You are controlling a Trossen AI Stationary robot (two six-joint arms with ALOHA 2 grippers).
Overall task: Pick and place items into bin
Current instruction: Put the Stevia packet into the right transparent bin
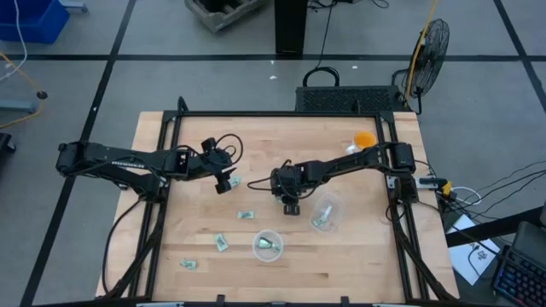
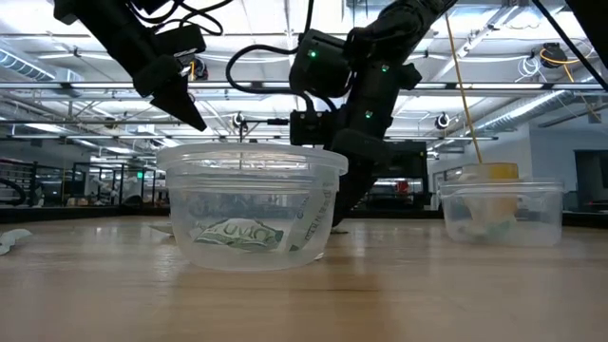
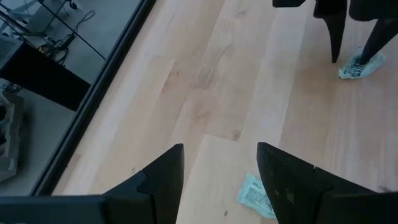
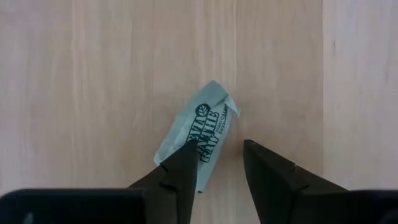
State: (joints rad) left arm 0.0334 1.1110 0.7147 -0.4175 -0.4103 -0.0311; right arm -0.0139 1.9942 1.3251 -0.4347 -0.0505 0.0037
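The items are small green-and-white wrapped packets. My right gripper (image 1: pixel 292 205) is open at mid-table, its fingertips (image 4: pixel 186 158) low over one packet (image 4: pixel 199 140), one tip above it and the other beside it. My left gripper (image 1: pixel 224 177) is open and empty, with another packet (image 3: pixel 255 196) on the wood just under its fingers. Loose packets lie at the front: one (image 1: pixel 246 214), a second (image 1: pixel 221 242) and a third (image 1: pixel 188 264). Two clear containers, a round front cup (image 1: pixel 268 246) and an oblong right one (image 1: pixel 325 213), each hold a packet; the front cup's packet shows in the low view (image 2: pixel 237 233).
An orange cup (image 1: pixel 364 139) stands at the back right near the right arm's base. A black frame rail (image 1: pixel 281 113) runs along the table's back and sides. The left wrist view shows the right arm's fingers (image 3: pixel 336 34) and its packet (image 3: pixel 360 67) farther off.
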